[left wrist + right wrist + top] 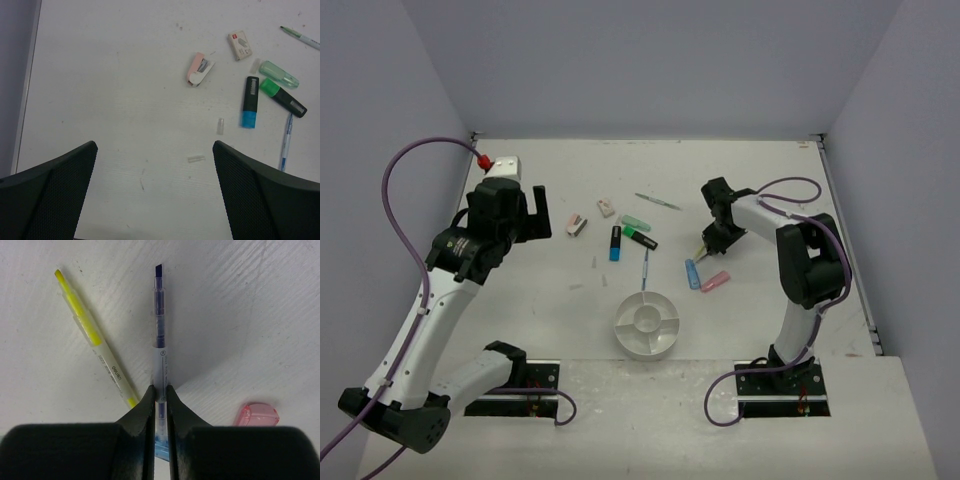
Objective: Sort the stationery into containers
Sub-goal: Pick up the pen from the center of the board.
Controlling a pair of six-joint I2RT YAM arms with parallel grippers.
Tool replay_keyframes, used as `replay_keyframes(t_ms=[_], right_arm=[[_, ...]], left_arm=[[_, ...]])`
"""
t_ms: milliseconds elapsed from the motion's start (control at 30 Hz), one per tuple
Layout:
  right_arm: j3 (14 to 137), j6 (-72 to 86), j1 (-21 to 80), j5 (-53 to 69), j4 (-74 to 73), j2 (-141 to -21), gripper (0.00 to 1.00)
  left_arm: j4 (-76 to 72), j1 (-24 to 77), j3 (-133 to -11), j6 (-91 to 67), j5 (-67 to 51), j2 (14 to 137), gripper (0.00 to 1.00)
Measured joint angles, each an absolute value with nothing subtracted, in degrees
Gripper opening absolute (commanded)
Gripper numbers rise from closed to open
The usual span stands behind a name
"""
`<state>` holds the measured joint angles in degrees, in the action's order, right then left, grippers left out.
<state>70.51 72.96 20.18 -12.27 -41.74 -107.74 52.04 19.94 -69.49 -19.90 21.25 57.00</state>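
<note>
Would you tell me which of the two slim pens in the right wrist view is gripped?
The violet pen, clamped by the right gripper; the yellow pen lies free on the table beside it.

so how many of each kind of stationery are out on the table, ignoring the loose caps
pens: 4 (grey-green pen, blue pen, yellow pen, violet pen shut in the right claw)
highlighters: 5 (pale green highlighter, black-green highlighter, black-blue highlighter, blue highlighter, pink highlighter)
erasers: 1 (sleeved eraser)
staplers: 1 (pink-white stapler)
total: 11
</note>
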Motion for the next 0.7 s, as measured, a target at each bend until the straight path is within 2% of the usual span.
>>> replay_keyframes(t_ms=[167, 300, 333, 533, 700], right_arm=[[69.9, 73.1, 19.6, -12.6, -42.3, -105.4, 0.00], [70.1, 71.2, 18.5, -14.6, -43.5, -99.1, 0.00], [70.5, 70.2, 18.3, -15.4, -43.9, -97.3, 0.00], [73.9, 58.0, 18.1, -16.7, -43.3, -84.2, 0.00], [75.9, 42.7, 18.0, -9.8, -41.2, -75.2, 0.00]], left_arm=[[52.2, 20.0, -69.6, -20.0, 21.4, 57.4, 1.00], [52.4, 20.0, -70.0, -21.1, 20.3, 58.8, 0.94], [52.3, 20.0, -70.0, -21.6, 19.4, 59.3, 0.96], [52.4, 20.0, -69.9, -29.9, 14.9, 65.9, 1.00], [50.0, 20.1, -67.0, -32.2, 8.0, 72.6, 1.00]])
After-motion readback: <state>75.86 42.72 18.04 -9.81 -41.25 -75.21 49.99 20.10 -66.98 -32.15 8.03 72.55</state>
